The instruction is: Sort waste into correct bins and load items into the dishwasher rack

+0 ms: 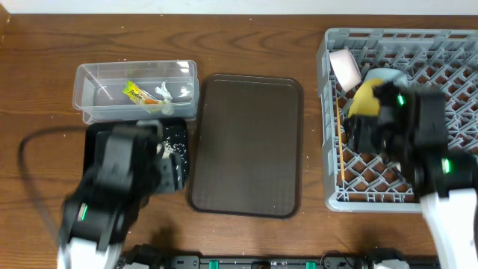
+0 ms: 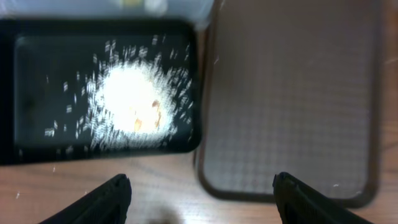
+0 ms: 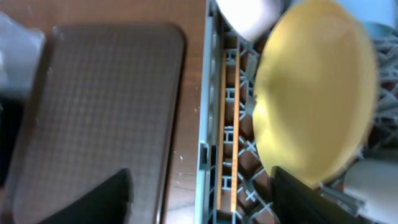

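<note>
The grey dishwasher rack [image 1: 340, 193] stands at the right. In it a yellow plate [image 1: 365, 101] [image 3: 311, 99] stands on edge, beside a white bowl [image 1: 345, 66] [image 3: 249, 15] and a light blue bowl [image 1: 388, 75]. Two wooden chopsticks [image 3: 228, 130] lie along the rack's left wall. The clear bin [image 1: 134, 90] holds a green-and-yellow wrapper [image 1: 134, 92] and white tissue [image 1: 164, 93]. The black bin [image 2: 37, 99] holds rice grains [image 2: 130, 102]. My left gripper [image 2: 202, 199] is open and empty above the black bin. My right gripper [image 3: 202, 199] is open and empty over the rack's left wall.
A flat dark brown serving tray [image 1: 246, 146] lies between the bins and the rack, and shows in the left wrist view [image 2: 292, 93] and the right wrist view [image 3: 99, 106]. A black cable [image 1: 30, 187] loops at the left of the wooden table.
</note>
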Controlling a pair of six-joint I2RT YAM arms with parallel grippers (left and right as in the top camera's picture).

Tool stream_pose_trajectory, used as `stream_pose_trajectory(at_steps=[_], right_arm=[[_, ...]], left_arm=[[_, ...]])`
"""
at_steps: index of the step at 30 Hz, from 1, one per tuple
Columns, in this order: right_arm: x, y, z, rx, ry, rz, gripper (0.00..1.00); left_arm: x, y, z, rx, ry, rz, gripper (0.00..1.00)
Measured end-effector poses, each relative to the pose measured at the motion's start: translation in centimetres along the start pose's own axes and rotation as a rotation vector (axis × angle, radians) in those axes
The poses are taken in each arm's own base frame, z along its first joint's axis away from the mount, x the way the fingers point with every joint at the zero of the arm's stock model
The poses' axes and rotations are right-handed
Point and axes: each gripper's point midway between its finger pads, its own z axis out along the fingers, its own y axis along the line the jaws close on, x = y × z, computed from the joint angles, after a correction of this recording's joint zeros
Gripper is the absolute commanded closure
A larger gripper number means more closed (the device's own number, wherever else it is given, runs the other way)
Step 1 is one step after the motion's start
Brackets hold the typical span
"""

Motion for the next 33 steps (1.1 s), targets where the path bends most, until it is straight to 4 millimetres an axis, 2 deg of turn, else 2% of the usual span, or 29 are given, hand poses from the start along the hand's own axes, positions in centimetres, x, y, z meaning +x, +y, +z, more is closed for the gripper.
stream_pose_trajectory(at_steps=[5, 8, 9, 11, 22, 33], right_arm=[[3.1, -1.6, -2.0, 0.041, -0.134, 0.003, 0.01], [4.2, -2.1, -3.0, 0.054, -0.182, 0.004, 0.01], [4.4, -2.2, -3.2, 0.056, -0.187, 0.005, 0.01], [5.3, -2.4, -3.7, 0.065, -0.177, 0.006, 0.01], [9.5, -3.5, -3.5, 0.11, -0.023, 0.013, 0.01], [10.5, -3.9, -3.5, 0.131, 0.015, 0.014, 0.01]], left_arm=[[1.1, 0.2, -3.5, 0.059, -0.189, 0.004, 0.23], [1.2, 0.3, -4.8, 0.078, -0.255, 0.003, 0.23], [1.2, 0.3, -5.0, 0.081, -0.266, 0.003, 0.01], [1.3, 0.3, -5.5, 0.088, -0.287, 0.003, 0.01], [1.3, 0.3, -5.7, 0.091, -0.297, -0.001, 0.0], [1.3, 0.3, -5.7, 0.091, -0.296, -0.001, 0.0]])
